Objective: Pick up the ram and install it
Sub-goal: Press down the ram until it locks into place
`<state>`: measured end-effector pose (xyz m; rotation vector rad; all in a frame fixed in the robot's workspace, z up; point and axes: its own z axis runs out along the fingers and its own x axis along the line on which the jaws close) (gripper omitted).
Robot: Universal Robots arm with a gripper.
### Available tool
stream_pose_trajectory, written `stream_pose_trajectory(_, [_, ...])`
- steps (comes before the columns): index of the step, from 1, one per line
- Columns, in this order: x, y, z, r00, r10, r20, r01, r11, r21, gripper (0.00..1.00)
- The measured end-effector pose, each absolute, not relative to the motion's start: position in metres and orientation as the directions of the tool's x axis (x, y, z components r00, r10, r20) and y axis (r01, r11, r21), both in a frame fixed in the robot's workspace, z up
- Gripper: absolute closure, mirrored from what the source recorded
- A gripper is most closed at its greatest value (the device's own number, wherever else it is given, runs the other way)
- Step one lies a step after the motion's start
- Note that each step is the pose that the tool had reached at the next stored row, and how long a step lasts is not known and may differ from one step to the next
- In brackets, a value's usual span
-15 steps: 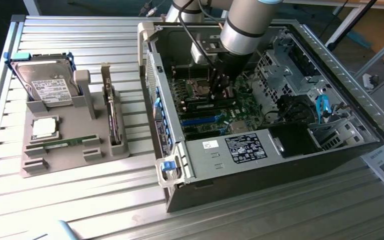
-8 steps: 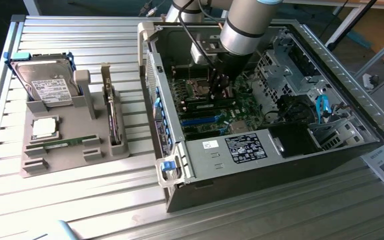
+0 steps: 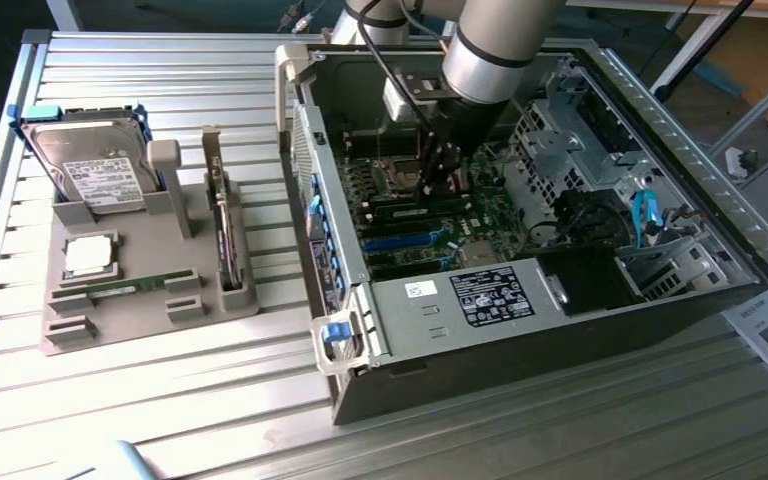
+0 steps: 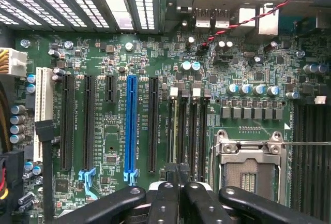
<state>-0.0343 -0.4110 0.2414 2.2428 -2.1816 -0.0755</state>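
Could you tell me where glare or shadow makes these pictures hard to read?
Exterior view: the metal table shines pale, and the computer case interior lies in shadow around the gripper. Wrist view: bright light through the vent slots washes out that edge; the motherboard is evenly lit.

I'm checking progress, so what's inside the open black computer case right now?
Inside the case: green motherboard with its blue slot, the empty processor socket, and the robot's hand, shut. The arm hides the board behind it.
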Motion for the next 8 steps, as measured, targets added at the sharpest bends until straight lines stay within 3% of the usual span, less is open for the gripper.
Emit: stream_pose_trajectory(8, [-0.055, -0.411, 0.241, 0.027, -0.999, -0.026, -0.999, -0.028, 0.042, 0.90])
